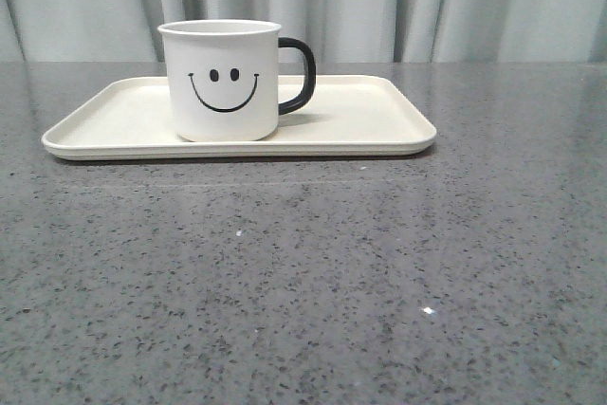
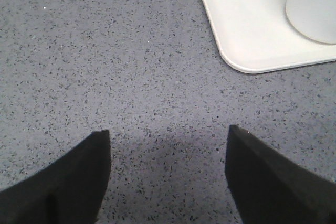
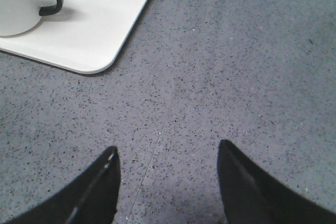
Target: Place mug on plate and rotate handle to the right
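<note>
- Front view. I log the mug (image 1: 220, 81), white with a black smiley face, standing upright on the plate (image 1: 379, 125), a cream rectangular tray on the grey speckled tabletop (image 1: 303, 282). The mug sits on the left half of the plate, inside its rim. The handle (image 1: 298, 75), a black loop, points to the right of the mug. Pale curtain (image 1: 427, 2) beyond the plate. Neither arm shows in this view.
- Left wrist view. The left gripper (image 2: 168, 145) has its jaws spread wide with nothing between them, only bare tabletop beneath. A rounded corner of the plate and the mug's white base (image 2: 314, 9) are in view, well apart from the fingertips (image 2: 100, 145).
- Right wrist view. The right gripper (image 3: 167, 161) is likewise spread wide and empty over the tabletop. The plate corner, the mug wall and the black handle are in view, well apart from this gripper's fingertips (image 3: 231, 156).
- Judgement. I read both parts of the task as met: mug on plate, handle to the right. The step in hand is to keep clear and finish.
- Doing it well. I would keep both claws spread and away from the plate, move neither arm across it, and avoid brushing the rim or the handle, since a light knock could turn the mug and undo the alignment.
- Check. I would confirm from the front view that the handle reads as squarely to the right of the mug before ending.
</note>
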Robot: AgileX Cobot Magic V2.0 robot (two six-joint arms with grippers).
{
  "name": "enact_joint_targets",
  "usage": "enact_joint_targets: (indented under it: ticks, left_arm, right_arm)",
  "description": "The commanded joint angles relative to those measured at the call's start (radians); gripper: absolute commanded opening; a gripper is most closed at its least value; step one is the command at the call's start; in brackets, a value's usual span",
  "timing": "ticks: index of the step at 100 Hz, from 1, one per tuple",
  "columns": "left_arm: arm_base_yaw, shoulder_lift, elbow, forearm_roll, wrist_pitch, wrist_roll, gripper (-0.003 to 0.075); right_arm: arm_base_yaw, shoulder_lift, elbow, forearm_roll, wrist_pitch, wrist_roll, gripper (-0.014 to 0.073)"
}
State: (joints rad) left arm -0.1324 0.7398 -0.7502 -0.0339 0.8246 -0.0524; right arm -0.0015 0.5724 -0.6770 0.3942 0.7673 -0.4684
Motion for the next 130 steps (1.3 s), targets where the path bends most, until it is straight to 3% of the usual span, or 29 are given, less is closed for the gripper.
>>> enact_joint_targets:
  ticks: [1,20,38,52,62,77,130]
  left_arm:
    - [0.002,-0.003,-0.025,-0.009,-0.064,-0.002,0.0463]
    - [0.002,-0.003,-0.025,-0.009,-0.065,-0.002,0.0463]
    - [0.002,-0.003,-0.025,-0.009,-0.065,-0.002,0.0445]
    - [0.002,-0.003,-0.025,-0.009,-0.065,-0.002,0.0336]
    - [0.002,-0.003,-0.025,-0.009,-0.065,-0.002,0.02]
    - [0.002,-0.003,-0.025,-0.009,-0.065,-0.002,-0.0018]
    - [0.002,-0.003,-0.025,-0.009,-0.065,-0.002,-0.002]
  right_arm:
    - [-0.005,-0.031,0.001,0.014,-0.073,0.009,0.0424]
    - [-0.005,-0.039,0.012,0.014,-0.047,0.022,0.04]
    - [-0.005,-0.039,0.012,0.014,-0.056,0.022,0.0218]
    - [-0.005,-0.039,0.012,0.014,-0.072,0.022,0.003]
    - [-0.005,-0.039,0.012,0.014,-0.076,0.022,-0.0071]
    - [-0.005,-0.039,0.012,0.014,-0.081,0.022,-0.0067]
    - [-0.005,-0.039,0.012,0.014,-0.076,0.022,-0.0067]
